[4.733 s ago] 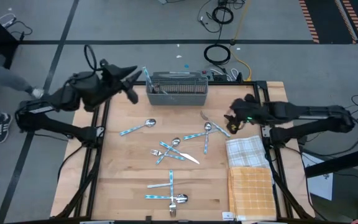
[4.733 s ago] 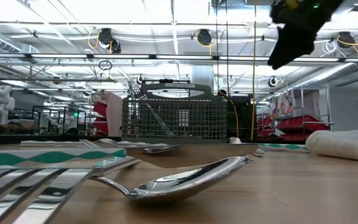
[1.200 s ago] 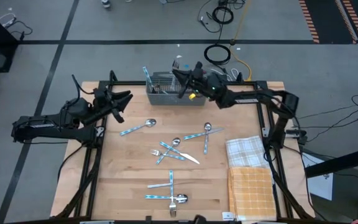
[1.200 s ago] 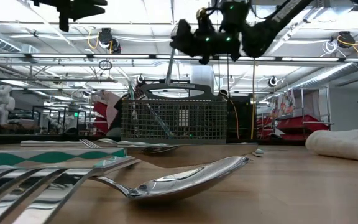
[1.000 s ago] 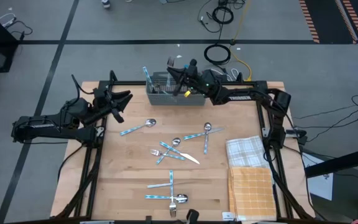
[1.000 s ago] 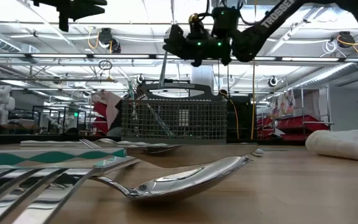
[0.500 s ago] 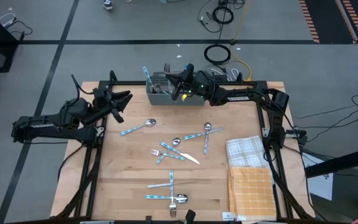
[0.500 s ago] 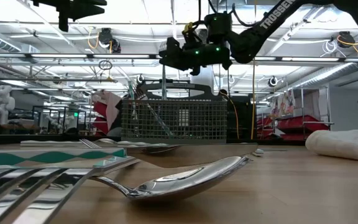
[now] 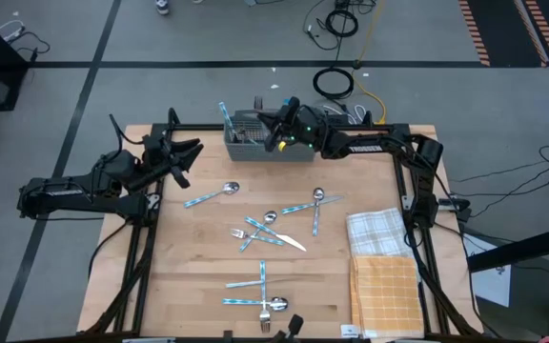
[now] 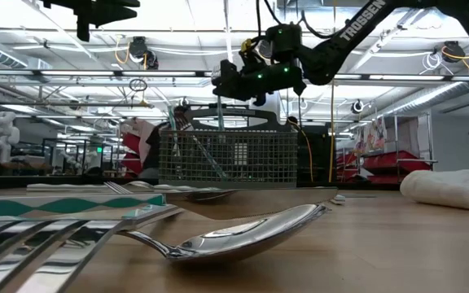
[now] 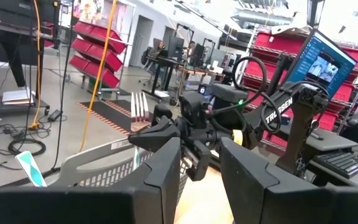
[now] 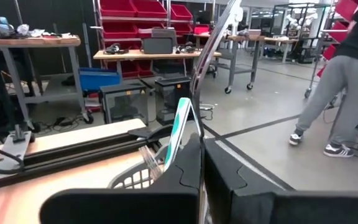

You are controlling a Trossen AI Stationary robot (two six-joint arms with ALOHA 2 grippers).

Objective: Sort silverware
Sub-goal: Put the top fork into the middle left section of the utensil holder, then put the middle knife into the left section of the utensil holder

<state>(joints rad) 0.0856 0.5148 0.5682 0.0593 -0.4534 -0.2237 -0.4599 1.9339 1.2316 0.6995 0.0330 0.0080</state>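
Observation:
A grey mesh basket (image 9: pixel 243 148) stands at the table's far edge, and a blue-handled piece (image 9: pixel 222 112) leans in its left end. My right gripper (image 9: pixel 269 131) reaches over the basket, shut on a silver fork (image 11: pixel 140 104) that stands upright with its tines up. The rest of the silverware (image 9: pixel 263 229), several spoons, forks and knives, lies flat on the wood in the middle and near the front edge. My left gripper (image 9: pixel 187 151) waits open, raised above the table's far left corner. My right gripper pinches the fork's handle (image 12: pixel 196 118) between its two shut fingers, coming level from the table's right. The fingers lie across the fork. The fork stands about upright, tines above the fingers, and its lower part (image 10: pixel 217 110) points down at the basket. Whether that end touches the basket I cannot tell.
A white checked cloth (image 9: pixel 377 229) and an orange checked cloth (image 9: pixel 384 291) lie along the table's right edge. A spoon (image 10: pixel 234 236) lies close to the low camera. A person (image 12: pixel 347 81) walks in the room beyond the table.
My right gripper has risen slightly and moved with the fork from the table's right side over to the basket. The fork, tilted a second ago, now stands nearer upright.

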